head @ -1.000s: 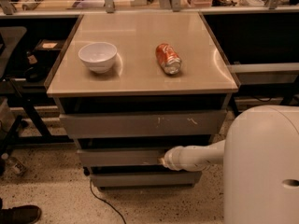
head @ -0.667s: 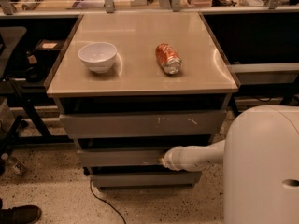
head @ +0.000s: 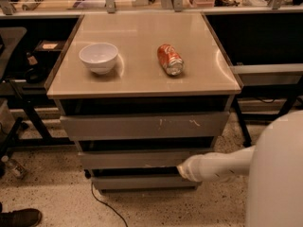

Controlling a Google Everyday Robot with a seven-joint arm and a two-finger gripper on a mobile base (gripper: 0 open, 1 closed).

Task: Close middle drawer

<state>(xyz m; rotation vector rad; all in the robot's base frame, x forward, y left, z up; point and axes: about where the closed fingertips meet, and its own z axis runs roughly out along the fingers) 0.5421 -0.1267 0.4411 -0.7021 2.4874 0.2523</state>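
our end effector (head: 182, 170) (open or closed, we cannot tell) is at the middle drawer (head: 137, 159), slightly out below the counter (head: 142, 82), near its right end; pushing off-centre could skew and jam it.

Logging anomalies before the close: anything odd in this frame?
Orange soda can lies on its side on the cabinet top; top drawer front has white scratches. Gripper sits by the lower right edge of the middle drawer.
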